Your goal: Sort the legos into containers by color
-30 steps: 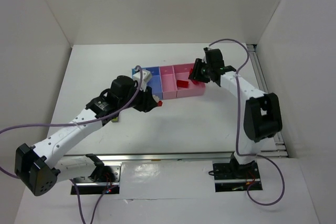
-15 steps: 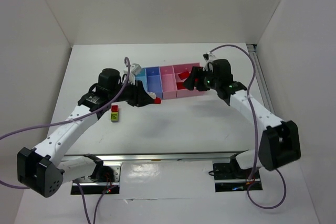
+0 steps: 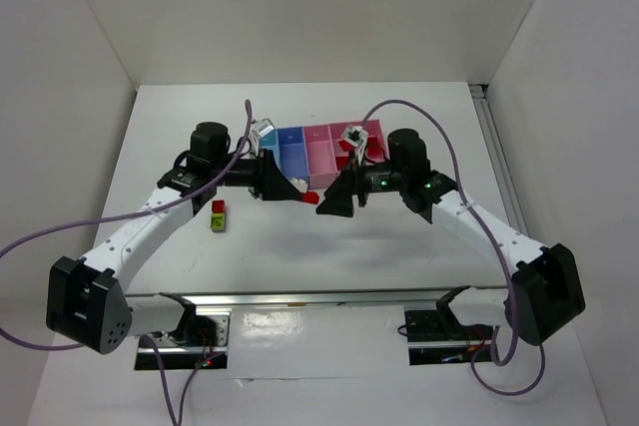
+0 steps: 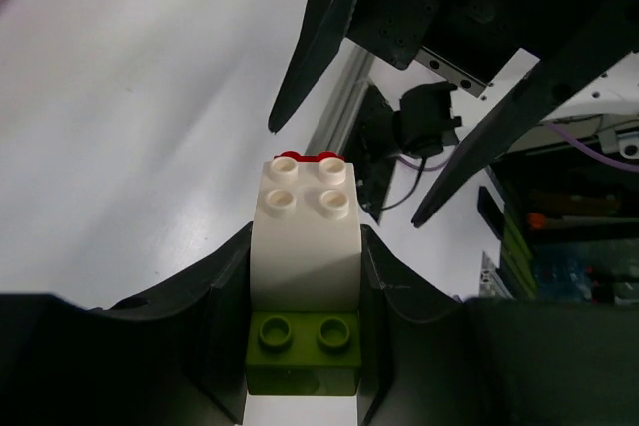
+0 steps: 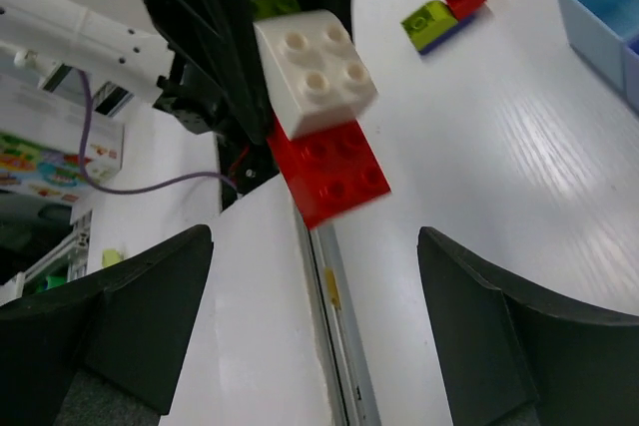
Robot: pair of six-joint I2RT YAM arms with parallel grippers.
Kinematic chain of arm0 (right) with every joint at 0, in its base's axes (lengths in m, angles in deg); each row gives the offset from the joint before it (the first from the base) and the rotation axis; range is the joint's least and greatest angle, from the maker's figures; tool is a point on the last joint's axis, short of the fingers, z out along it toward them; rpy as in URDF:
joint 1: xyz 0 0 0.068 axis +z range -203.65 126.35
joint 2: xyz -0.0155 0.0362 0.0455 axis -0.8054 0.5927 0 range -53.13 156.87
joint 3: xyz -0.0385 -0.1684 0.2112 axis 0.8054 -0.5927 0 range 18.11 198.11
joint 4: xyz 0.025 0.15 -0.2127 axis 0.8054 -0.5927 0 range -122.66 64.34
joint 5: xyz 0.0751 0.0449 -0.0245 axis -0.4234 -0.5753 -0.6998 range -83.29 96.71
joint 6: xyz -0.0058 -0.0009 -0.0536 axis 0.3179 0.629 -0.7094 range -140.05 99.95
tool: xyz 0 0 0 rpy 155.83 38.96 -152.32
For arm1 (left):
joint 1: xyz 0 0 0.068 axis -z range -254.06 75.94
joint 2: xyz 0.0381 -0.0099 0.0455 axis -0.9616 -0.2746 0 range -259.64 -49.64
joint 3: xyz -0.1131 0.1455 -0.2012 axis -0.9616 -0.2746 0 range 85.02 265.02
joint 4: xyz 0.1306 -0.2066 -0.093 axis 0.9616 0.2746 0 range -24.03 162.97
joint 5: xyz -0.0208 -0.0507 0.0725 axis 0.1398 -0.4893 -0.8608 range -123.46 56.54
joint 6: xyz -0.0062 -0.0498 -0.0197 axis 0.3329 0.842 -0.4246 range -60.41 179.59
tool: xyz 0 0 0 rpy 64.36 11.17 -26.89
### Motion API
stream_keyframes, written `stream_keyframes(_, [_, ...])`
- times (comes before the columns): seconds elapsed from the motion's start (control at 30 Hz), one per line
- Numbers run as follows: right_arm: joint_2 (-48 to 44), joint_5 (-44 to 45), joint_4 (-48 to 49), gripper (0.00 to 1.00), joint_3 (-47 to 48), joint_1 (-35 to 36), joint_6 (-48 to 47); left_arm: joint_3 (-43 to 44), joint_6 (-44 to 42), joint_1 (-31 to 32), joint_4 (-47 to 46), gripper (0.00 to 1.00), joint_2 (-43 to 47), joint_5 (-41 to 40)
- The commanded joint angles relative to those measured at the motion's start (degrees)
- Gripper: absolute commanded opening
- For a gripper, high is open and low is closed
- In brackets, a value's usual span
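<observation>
Since a second ago, swings the right gripper [image 3: 331, 204] away from the wider pink bin [image 3: 373, 133] and up over mid-table, spreading its jaws from shut to wide apart with nothing between them. Brings the left gripper [image 3: 290, 190] round to face it, jaws clamped on a stack of legos [image 3: 305, 196] held in the air just in front of the containers [image 3: 321, 159]. Grips the yellow-green brick [image 4: 300, 341] at the base and the lower flanks of the white brick [image 4: 305, 246]. Leaves the red brick [image 5: 329, 172] sticking out at the free end, towards the right fingers [image 5: 130, 326]. Leaves a second small cluster [image 3: 218, 214], red and yellow-green joined, lying on the table [image 3: 399, 236] near the left arm, apart from the bins.

Judging by looks: light, rigid, glossy plastic, unlikely to break, but slick on the smooth faces and held together only by stud friction. Seems set up for pulling the stack apart between the two arms. Best to pinch the red brick across its flat side walls, square on, not on studs or corners. Expect a sudden release at the studs, so keep the pull straight along the stack and the left grip firm, or risk flicking a brick off the table. Cannot tell which bin suits white.
</observation>
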Motion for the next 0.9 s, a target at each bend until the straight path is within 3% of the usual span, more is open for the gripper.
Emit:
stream_keyframes(0.0, [2.4, -3.2, 1.4, 0.91, 5.7, 2.5, -3.6, 2.5, 1.0, -0.2, -5.0, 0.0, -0.9, 7.6])
stream_keyframes(0.17, [5.2, -4.7, 5.9, 0.91, 6.7, 2.5, -1.3, 3.1, 1.0, -0.2, -5.8, 0.0, -1.4, 8.8])
stream_keyframes(0.33, [8.7, -7.4, 11.7, 0.78, 6.7, 2.5, 1.9, 2.5, 1.5, -0.2, -8.1, 0.0, -1.4, 10.0])
stream_keyframes(0.47, [9.2, -9.4, 18.0, 0.6, 5.0, 2.5, 6.6, 2.5, 1.5, -0.2, -8.1, 0.0, -1.4, 10.7])
stream_keyframes(0.6, [8.0, -9.4, 21.7, 0.37, 3.7, 3.0, 9.0, 2.5, 1.5, 0.3, -8.1, 0.0, -1.4, 10.7])
stream_keyframes(0.63, [8.0, -9.4, 22.4, 0.27, 3.7, 3.0, 9.5, 2.5, 1.5, 0.3, -8.1, 0.0, -1.4, 10.7])
stream_keyframes(0.77, [8.0, -8.5, 22.1, 0.13, 3.1, 3.5, 9.9, 3.2, 0.5, 0.3, -5.6, 0.0, -2.1, 9.9])
stream_keyframes(0.83, [8.0, -8.0, 21.3, 0.12, 3.1, 4.0, 9.3, 4.0, -0.2, 0.3, -5.1, 0.15, -2.7, 9.3])
stream_keyframes(0.87, [8.0, -8.0, 20.7, 0.12, 3.1, 4.0, 9.3, 4.6, -0.2, 0.3, -5.1, 0.27, -2.7, 9.3])
